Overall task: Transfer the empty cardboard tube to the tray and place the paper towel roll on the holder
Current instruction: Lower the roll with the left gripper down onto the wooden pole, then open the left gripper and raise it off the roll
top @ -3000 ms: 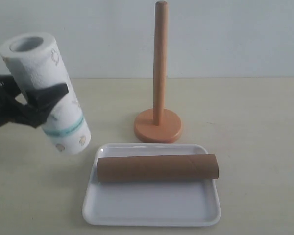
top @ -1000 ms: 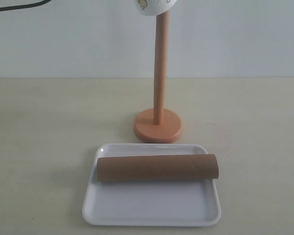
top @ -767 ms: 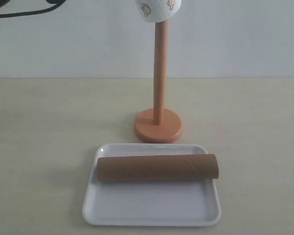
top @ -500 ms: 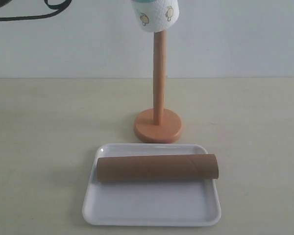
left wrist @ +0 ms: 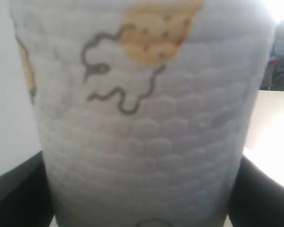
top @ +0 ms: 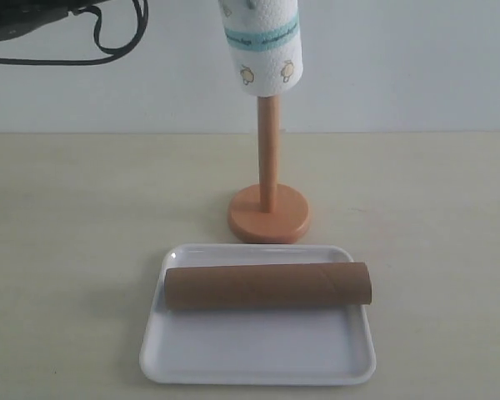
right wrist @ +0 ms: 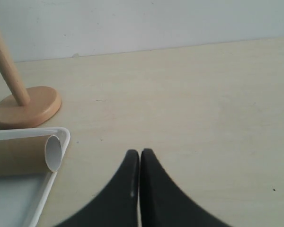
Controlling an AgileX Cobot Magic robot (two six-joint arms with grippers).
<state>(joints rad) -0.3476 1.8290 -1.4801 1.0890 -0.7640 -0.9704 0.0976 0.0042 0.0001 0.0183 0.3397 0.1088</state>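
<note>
The paper towel roll [top: 263,48] hangs upright over the top of the holder [top: 268,187], with the dowel entering its core from below. The roll [left wrist: 146,118] fills the left wrist view, with my left gripper [left wrist: 142,189] shut on it, one dark finger at each side. The brown cardboard tube [top: 268,286] lies lengthwise on the white tray [top: 258,350]. In the right wrist view my right gripper [right wrist: 139,153] is shut and holds nothing, hovering over bare table beside the tube's open end [right wrist: 53,152], the tray corner [right wrist: 47,187] and the holder base [right wrist: 26,106].
A black cable [top: 108,42] and part of the left arm hang at the exterior view's top left. A pale wall stands behind the beige table [top: 433,217].
The paper towel roll went from the left side up over the dowel, then moved down onto it; more of the roll is in view now.
</note>
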